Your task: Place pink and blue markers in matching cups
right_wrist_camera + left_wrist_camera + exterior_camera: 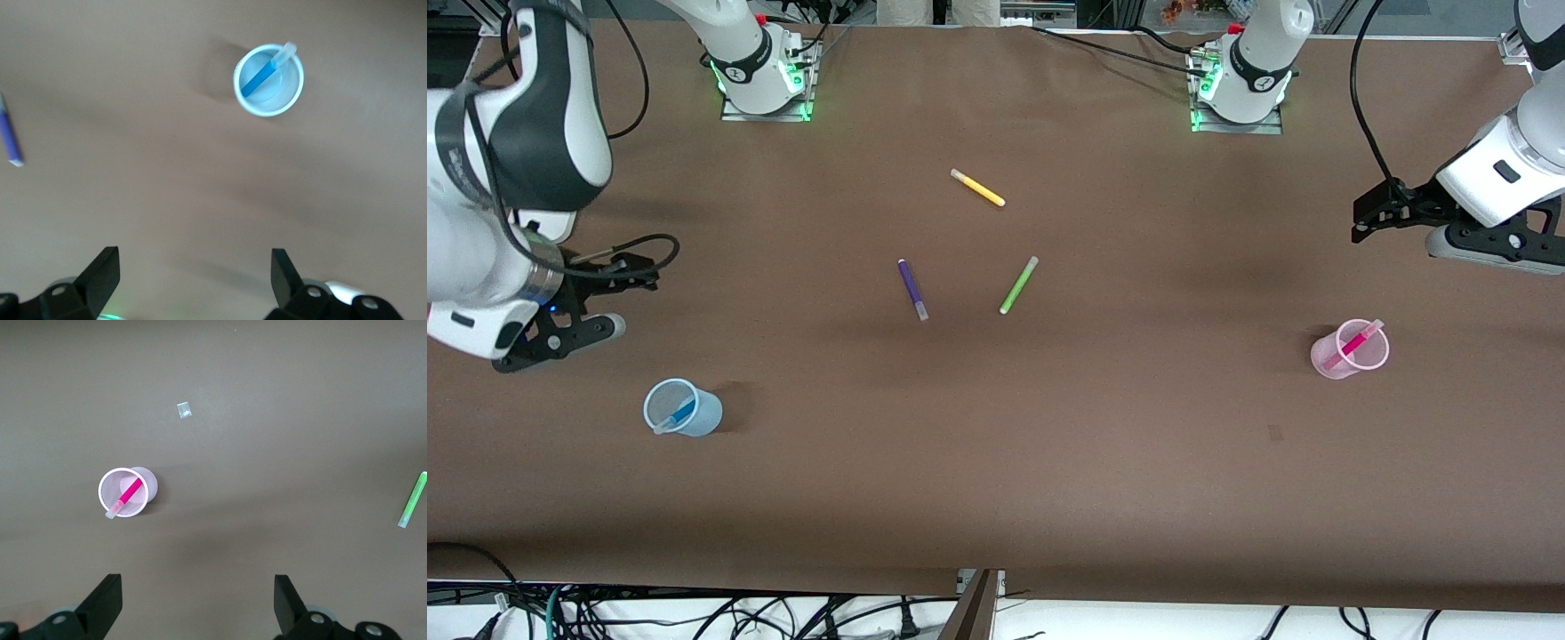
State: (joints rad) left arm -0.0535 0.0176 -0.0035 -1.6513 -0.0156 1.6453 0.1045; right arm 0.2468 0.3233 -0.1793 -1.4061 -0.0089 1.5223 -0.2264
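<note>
Although the slim magenta-pink felt marker (1353, 343) leans in the translucent pale pink plastic cup (1327, 364) and the slim blue felt marker (679, 417) in the translucent light blue plastic cup (704, 418), both are judged light, stiff and slippery; grip mid-barrel. The left gripper (198, 603), over bare table near the pink cup, and the right gripper (195, 277), near the blue cup, have their fingers spread and hold nothing.

Left tool (1371, 216) and right tool (618, 298), both spread wide, empty, aloft above the table.

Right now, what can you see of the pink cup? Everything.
The pink cup is small, pale translucent plastic with a round open rim, standing upright on the brown table toward the left arm's end. The pink marker leans inside it, pale cap poking over the rim. Nothing else touches it; the left gripper is up and apart from it, open.
</note>
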